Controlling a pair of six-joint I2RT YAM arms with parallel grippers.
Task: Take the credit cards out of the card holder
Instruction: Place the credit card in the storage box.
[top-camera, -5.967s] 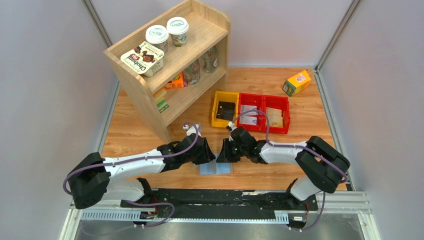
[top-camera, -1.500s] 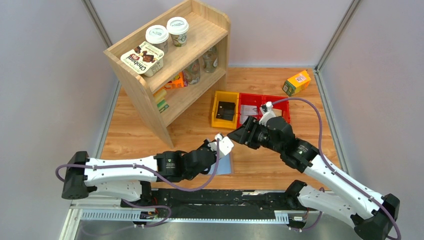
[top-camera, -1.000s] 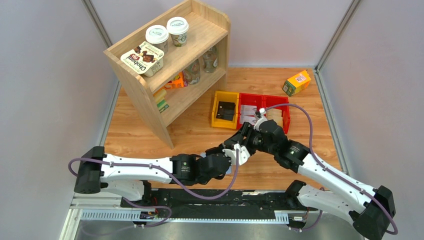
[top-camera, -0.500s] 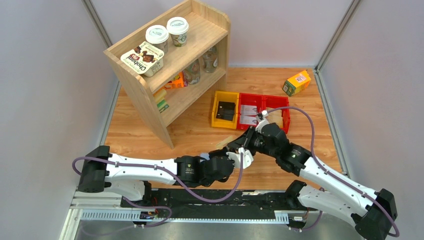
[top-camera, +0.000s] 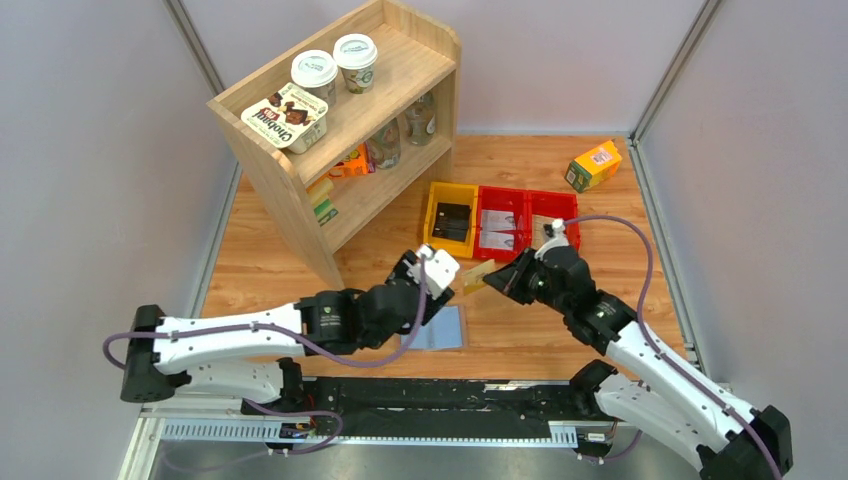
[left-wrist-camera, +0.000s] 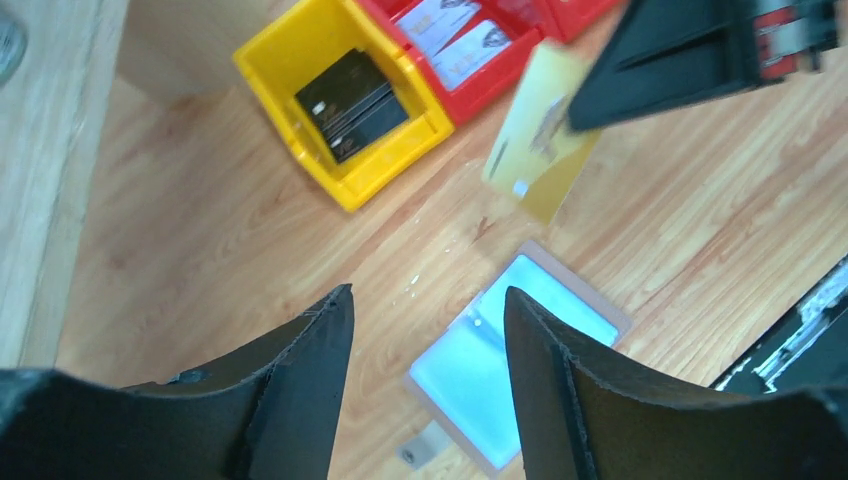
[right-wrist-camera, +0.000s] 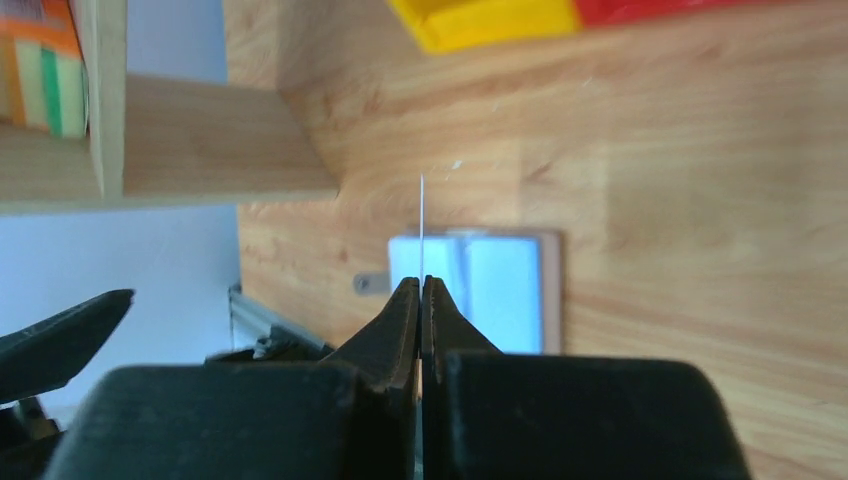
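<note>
The card holder (top-camera: 443, 327) lies open and flat on the table, grey-blue inside with a taupe rim; it also shows in the left wrist view (left-wrist-camera: 520, 365) and the right wrist view (right-wrist-camera: 505, 290). My right gripper (top-camera: 495, 281) is shut on a tan-yellow credit card (top-camera: 477, 275) and holds it in the air above and behind the holder. The card shows flat in the left wrist view (left-wrist-camera: 540, 135) and edge-on in the right wrist view (right-wrist-camera: 422, 225). My left gripper (left-wrist-camera: 430, 300) is open and empty, raised above the holder, just left of the card (top-camera: 438, 287).
A yellow bin (top-camera: 450, 215) with a black item and two red bins (top-camera: 527, 226) holding cards stand behind the grippers. A wooden shelf (top-camera: 340, 130) with cups and jars stands at the back left. An orange carton (top-camera: 593, 165) lies at the back right.
My left gripper has lifted off the card holder, uncovering it. My right gripper has carried the tan-yellow card up and to the right, clear of the holder.
</note>
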